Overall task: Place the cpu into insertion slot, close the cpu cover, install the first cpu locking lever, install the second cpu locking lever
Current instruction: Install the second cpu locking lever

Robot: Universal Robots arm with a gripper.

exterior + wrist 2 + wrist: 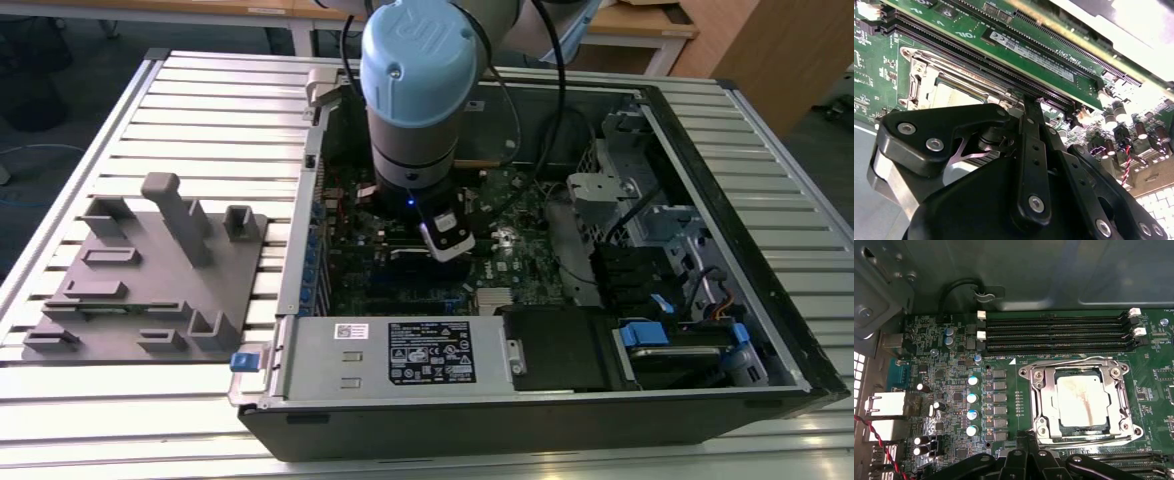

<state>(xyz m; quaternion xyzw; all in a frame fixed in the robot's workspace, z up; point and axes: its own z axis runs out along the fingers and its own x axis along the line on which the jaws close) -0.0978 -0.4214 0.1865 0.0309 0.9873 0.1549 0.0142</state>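
Note:
In the first wrist view the cpu point(1079, 400), pale with a brownish stain, lies flat in the insertion slot point(1128, 429) on the green board. The cpu cover point(1048, 405), a silvery frame, lies down around it. Thin wire levers run along the socket's edges; whether they are latched I cannot tell. My gripper point(1024, 437) is shut with nothing in it, its tip just outside one corner of the socket. The second wrist view has the black gripper point(1026, 100) close to the socket, the cpu point(954, 95) partly behind it. In the exterior view the gripper point(447, 240) reaches down into the computer case.
Long black memory slots point(1054, 332) run beside the socket, with a row of capacitors point(972, 397) on another side. A red-black wire point(874, 440) crosses near the case wall. The power supply box point(427, 350), drive cage point(667, 270) and grey fixture point(147, 270) surround the work area.

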